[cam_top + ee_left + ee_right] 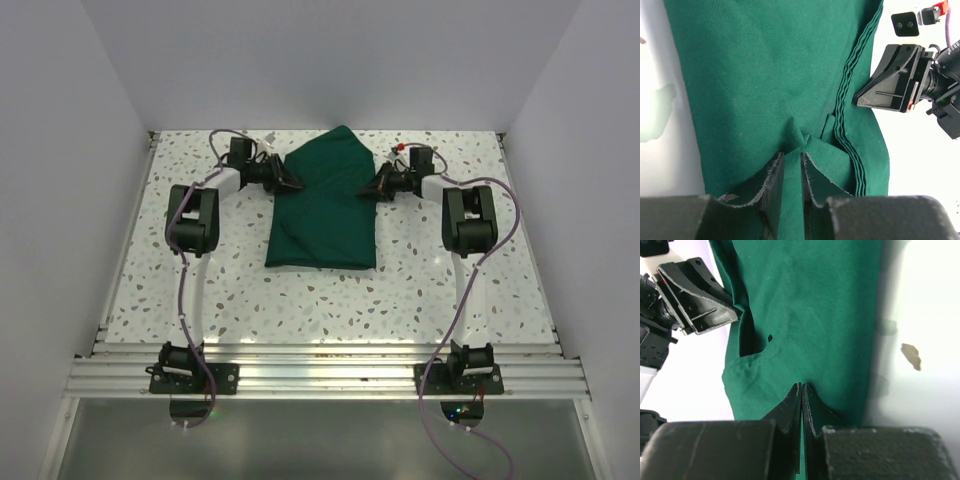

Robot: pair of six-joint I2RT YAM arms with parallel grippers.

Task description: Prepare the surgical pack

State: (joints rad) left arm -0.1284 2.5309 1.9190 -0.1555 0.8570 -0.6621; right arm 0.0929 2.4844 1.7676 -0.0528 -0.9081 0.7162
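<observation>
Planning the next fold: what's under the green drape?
Only the speckled table shows around the dark green drape. The fabric is opaque and layered, so whatever lies beneath it or between its folds is hidden in every view.

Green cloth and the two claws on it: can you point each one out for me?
green drape (322, 215): overhead view, middle of the fabric.
left gripper (791, 156): left wrist view, between its fingertips, pinching fabric.
right gripper (802, 386): right wrist view, between its closed fingertips.
</observation>
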